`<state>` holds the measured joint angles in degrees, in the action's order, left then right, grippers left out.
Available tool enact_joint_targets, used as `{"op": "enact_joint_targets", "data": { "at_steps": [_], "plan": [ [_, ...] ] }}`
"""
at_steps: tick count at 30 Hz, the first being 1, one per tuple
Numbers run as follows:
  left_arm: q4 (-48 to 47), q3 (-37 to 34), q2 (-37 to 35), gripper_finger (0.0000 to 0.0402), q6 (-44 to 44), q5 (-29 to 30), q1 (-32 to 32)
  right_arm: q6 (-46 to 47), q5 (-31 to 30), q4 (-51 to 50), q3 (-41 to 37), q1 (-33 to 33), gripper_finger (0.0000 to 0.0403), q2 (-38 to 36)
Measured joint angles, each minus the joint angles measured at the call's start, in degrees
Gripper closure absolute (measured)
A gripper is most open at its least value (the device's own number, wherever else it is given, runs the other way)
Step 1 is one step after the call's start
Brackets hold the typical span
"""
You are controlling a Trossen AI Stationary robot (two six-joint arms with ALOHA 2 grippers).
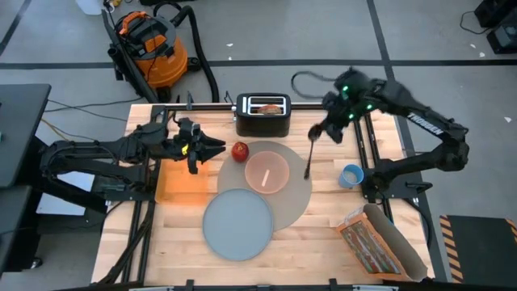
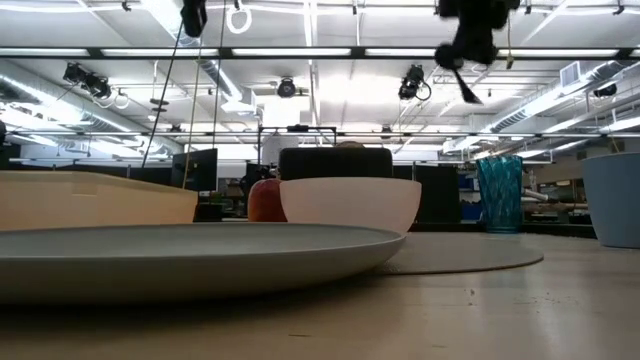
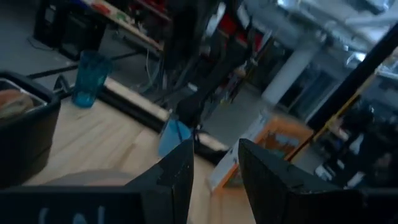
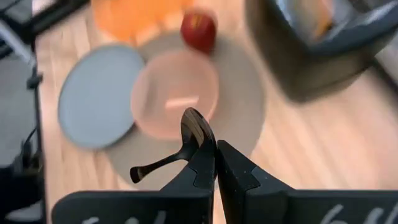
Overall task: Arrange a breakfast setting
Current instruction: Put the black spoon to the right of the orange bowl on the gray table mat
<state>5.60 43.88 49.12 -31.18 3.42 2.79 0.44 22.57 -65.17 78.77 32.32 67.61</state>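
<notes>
High view shows "TROSSEN" faintly on the right arm; the cereal box [image 1: 373, 242] print is unreadable. Right gripper [image 1: 317, 132], raised beside the toaster [image 1: 262, 115], pinches the spoon [image 1: 309, 157] over the mat [image 1: 300, 194]. Left gripper [image 1: 216, 147] fingers stand apart, empty, near the apple [image 1: 240, 150].

The mat [image 1: 297, 194] lies mid-table with the bowl [image 1: 267, 171] on it and the apple [image 1: 240, 150] at its rim, on the left arm's side; the plate [image 1: 237, 225] overlaps the mat's near edge, and the toaster [image 1: 262, 115] stands behind the mat, holding the bagel [image 1: 269, 105]. The spoon [image 1: 310, 155] hangs from the right gripper [image 1: 317, 132] above the mat's right edge; the cup [image 1: 351, 175] stands right of the mat, the cereal box [image 1: 367, 245] nearer the front right corner.
</notes>
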Motion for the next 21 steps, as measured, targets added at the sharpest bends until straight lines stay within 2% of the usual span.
{"op": "enact_joint_targets", "data": {
  "at_steps": [6, 11, 15, 21],
  "plan": [
    [2.9, 0.0, 0.0, 0.0267, -1.6, 4.8, -3.8, 4.2, 3.1, 12.6, -17.0, -4.0, 0.0390, -0.1],
    [2.8, 0.0, 0.0, 0.0267, -1.2, 6.7, -5.8, 10.2, 8.2, 24.9, -27.4, -5.6, 0.0390, 0.1],
    [2.9, 0.0, 0.0, 0.0267, -0.8, 7.1, -6.1, 13.3, 10.5, 27.3, -31.2, -5.1, 0.0390, 2.9],
    [4.2, 0.0, 0.0, 0.0267, 2.9, 7.1, -5.9, 16.3, 12.0, 28.2, -31.9, -3.6, 0.0390, 12.0]
  ]
}}
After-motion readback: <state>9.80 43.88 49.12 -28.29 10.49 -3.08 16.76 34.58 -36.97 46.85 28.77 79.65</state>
